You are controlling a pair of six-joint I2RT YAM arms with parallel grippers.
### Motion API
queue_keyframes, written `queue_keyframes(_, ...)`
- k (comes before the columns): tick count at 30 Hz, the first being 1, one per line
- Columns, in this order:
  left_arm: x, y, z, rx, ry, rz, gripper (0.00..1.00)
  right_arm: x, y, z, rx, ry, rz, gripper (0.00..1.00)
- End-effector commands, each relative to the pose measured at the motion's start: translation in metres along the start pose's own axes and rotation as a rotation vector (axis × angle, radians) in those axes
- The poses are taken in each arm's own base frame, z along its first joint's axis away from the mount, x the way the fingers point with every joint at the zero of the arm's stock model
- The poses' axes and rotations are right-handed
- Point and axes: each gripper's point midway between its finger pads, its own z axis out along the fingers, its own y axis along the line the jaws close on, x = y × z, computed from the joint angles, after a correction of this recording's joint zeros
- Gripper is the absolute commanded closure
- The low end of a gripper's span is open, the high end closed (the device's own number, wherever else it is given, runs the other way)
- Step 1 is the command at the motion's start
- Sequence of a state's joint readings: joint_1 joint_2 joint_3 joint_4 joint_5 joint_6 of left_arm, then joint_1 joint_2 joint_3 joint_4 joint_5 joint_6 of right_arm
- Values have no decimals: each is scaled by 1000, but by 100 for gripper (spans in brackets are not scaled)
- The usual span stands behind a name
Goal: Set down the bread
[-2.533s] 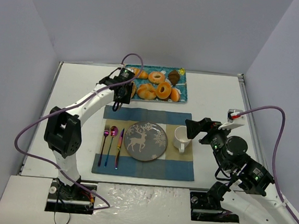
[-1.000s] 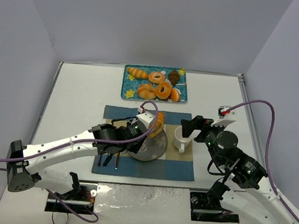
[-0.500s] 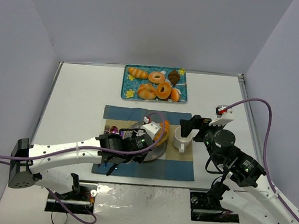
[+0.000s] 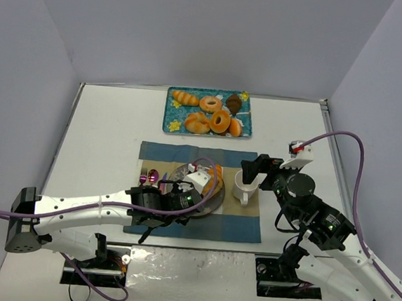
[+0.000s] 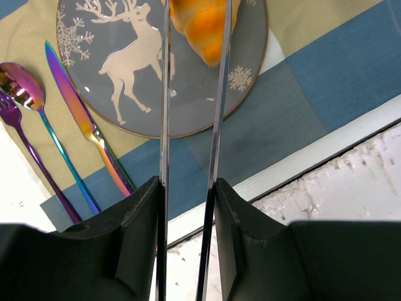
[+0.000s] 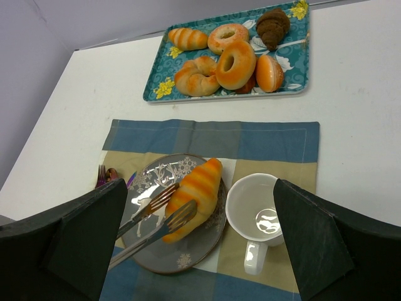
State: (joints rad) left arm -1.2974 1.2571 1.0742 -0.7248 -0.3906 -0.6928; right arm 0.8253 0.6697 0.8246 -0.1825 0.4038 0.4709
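A striped orange bread roll [image 6: 195, 194] lies on the right part of the grey deer plate [image 6: 188, 254], also shown in the left wrist view [image 5: 200, 25] and the top view [image 4: 215, 176]. My left gripper [image 5: 187, 188] is shut on metal tongs [image 5: 165, 94], whose fork-like tips [image 6: 156, 204] sit on either side of the roll. In the top view the left gripper [image 4: 172, 199] is over the plate's near-left edge. My right gripper [image 6: 199, 188] is wide open and empty, hovering above the white mug [image 6: 260, 210].
A blue tray [image 4: 168, 123] of several pastries stands at the back. A blue and tan placemat [image 4: 236, 227] lies under the plate and mug. A spoon [image 5: 19, 78], fork and knife [image 5: 81, 119] lie left of the plate.
My left arm drew back towards the near edge and lowered. The roll in the tongs came down onto the plate. The right arm barely moved.
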Motion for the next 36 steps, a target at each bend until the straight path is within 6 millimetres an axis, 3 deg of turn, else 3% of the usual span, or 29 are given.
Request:
queue_keyframes(1, -13, 0, -13, 13, -73, -61, 99, -26, 9, 3, -9, -84, 37, 0)
queue_keyframes(9, -6, -7, -11, 26, -55, -48, 96, -25, 9, 4, -7, -81, 37, 0)
queue_keyframes(14, -3, -12, -9, 29, -45, -32, 71, -26, 8, 4, -4, -84, 35, 0)
queue_keyframes(20, -3, -13, -10, 29, -43, -33, 55, -26, 8, 4, -3, -83, 30, 0)
queue_keyframes(29, -13, -8, -20, 19, -73, -42, 49, -27, 7, 3, -2, -88, 32, 0)
queue_keyframes(36, -42, 5, -46, -10, -153, -29, 47, -26, 8, 4, -4, -85, 31, 0)
